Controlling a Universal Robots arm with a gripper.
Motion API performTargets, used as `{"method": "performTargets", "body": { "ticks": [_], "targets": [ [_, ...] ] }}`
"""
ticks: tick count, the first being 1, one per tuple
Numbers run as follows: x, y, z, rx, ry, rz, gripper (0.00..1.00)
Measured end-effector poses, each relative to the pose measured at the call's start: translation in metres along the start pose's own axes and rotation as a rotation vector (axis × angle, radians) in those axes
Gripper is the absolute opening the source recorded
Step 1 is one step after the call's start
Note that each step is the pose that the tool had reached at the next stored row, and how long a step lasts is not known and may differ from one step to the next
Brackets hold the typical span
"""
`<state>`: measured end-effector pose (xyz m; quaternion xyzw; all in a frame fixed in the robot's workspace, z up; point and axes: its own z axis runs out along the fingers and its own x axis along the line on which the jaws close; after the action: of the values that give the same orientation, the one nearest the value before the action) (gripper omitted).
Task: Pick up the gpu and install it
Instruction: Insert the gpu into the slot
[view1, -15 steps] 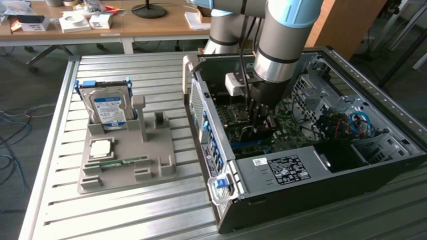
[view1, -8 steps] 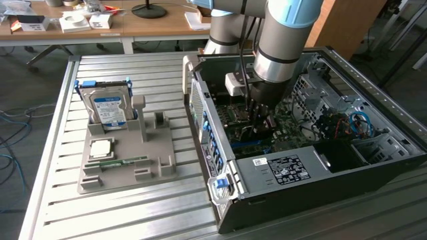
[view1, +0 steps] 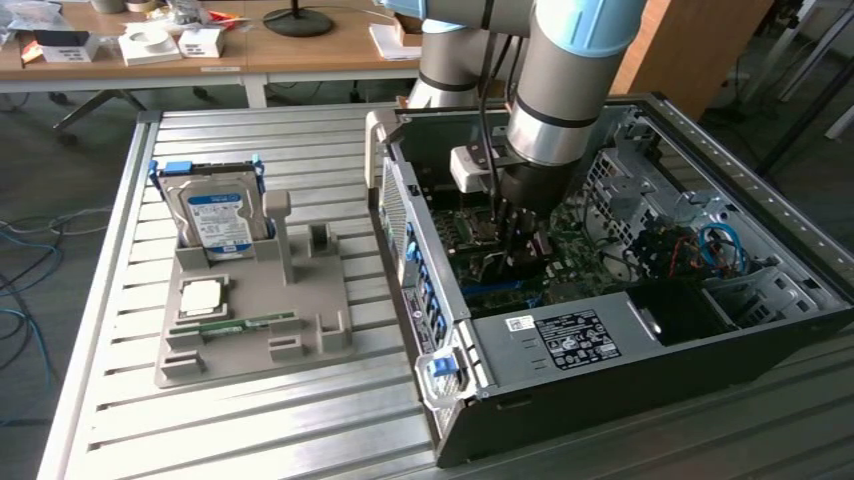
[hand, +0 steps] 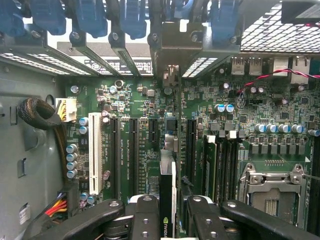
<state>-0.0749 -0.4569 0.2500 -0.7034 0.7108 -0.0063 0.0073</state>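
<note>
GPU (hand: 167, 200) held edge-on between the pincer (hand: 167, 212) fingers, which are pinching it from both sides, its bracket end reaching toward the rear slot openings of the open computer case (view1: 561, 340); card sits low over the green motherboard (hand: 200, 125), among the long dark expansion slots. Step in hand looks like the install itself, pick-up already done, arm reaching down into the case in the exterior view. Seating calls for card edge square over one slot and a straight push; hard drive (view1: 218, 215) and memory stick (view1: 240, 323) rest in the grey holder (view1: 254, 350) on the desk (view1: 240, 430).
</note>
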Motion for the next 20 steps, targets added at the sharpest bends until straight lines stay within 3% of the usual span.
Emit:
{"method": "performTargets", "body": {
  "ticks": [20],
  "targets": [
    [0.0000,0.0016,0.0034,0.0000,0.0000,0.000,0.26]
  ]
}}
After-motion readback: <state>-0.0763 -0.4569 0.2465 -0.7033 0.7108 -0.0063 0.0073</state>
